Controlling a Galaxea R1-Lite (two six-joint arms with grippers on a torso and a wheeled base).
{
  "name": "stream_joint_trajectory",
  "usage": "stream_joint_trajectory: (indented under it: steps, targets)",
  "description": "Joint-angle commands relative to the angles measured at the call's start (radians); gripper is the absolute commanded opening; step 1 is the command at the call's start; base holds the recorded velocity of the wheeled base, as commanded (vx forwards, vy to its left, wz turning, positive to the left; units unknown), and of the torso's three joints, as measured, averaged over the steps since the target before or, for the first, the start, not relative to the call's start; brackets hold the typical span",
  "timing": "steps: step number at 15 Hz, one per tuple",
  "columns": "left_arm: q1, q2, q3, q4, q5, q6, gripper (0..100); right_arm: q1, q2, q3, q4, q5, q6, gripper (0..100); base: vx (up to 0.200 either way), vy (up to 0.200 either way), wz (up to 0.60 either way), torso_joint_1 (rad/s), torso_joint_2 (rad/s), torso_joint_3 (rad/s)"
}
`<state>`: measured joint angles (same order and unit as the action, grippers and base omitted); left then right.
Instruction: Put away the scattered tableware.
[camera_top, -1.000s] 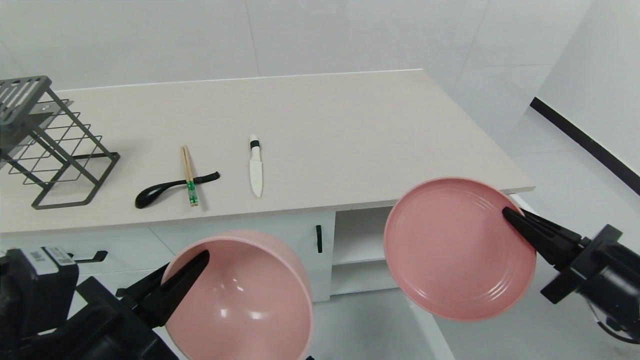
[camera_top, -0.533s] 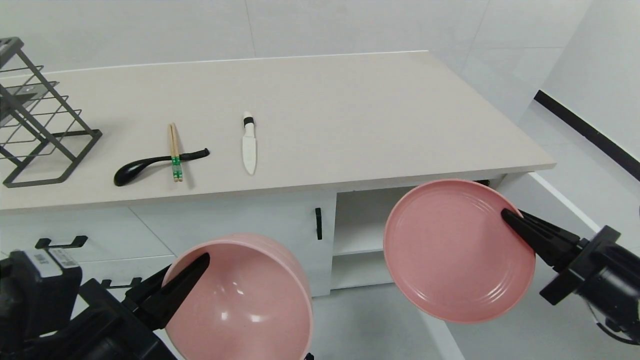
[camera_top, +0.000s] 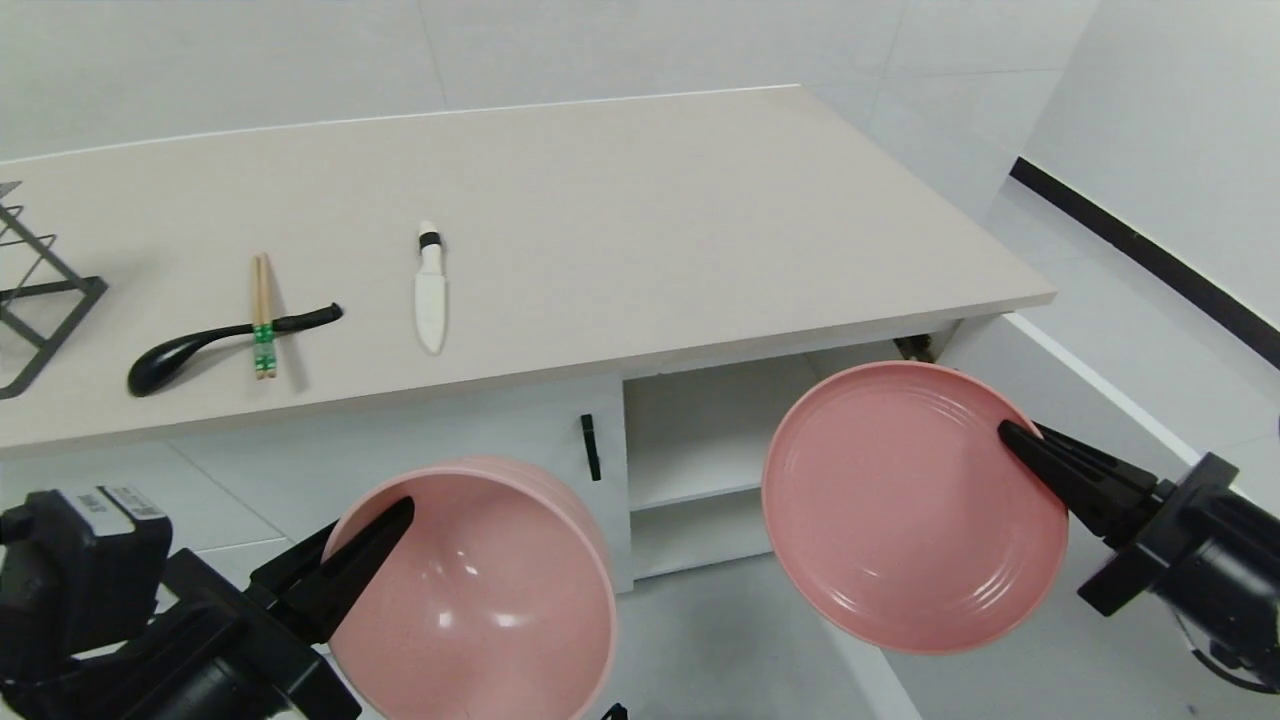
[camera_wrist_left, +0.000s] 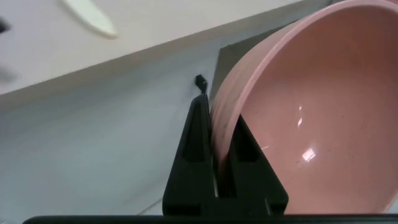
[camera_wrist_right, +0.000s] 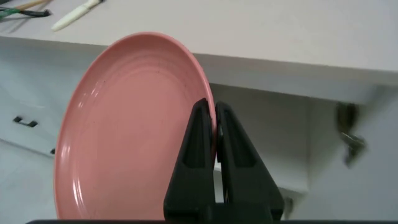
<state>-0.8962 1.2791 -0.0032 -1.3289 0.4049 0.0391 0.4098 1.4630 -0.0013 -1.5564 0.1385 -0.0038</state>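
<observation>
You have nothing here that can be read outright. At the lower left of the head view, two white stickers (camera_top: 105, 500) sit on top of a black housing (camera_top: 60, 570). They carry dark print, but it is too small for you to make out a single character. In the left part of the same view, the chopsticks (camera_top: 262, 290) have a green band (camera_top: 263, 340) near one end. It shows pale marks, and you cannot tell whether these are letters or plain pattern.
</observation>
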Motion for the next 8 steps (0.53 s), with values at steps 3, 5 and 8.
stream_joint_trajectory:
  steps: [3, 5, 8]
  targets:
    - [0.002, 0.002, 0.0, -0.001, 0.0, 0.002, 0, 0.003, -0.001, 0.0, -0.001, 0.001, -0.004, 0, 0.0, 0.0, 0.0, 0.0, 0.0, 0.0]
    - [0.002, 0.0, 0.0, -0.001, 0.0, 0.004, 0, 0.003, -0.001, 0.0, -0.001, 0.001, -0.004, 0, 0.0, 0.0, 0.0, 0.0, 0.0, 0.0]
    - [0.002, 0.0, 0.0, 0.001, 0.0, 0.004, 0, 0.003, -0.001, 0.0, -0.001, 0.001, -0.005, 0, 0.0, 0.0, 0.0, -0.172, 0.33, 0.162]
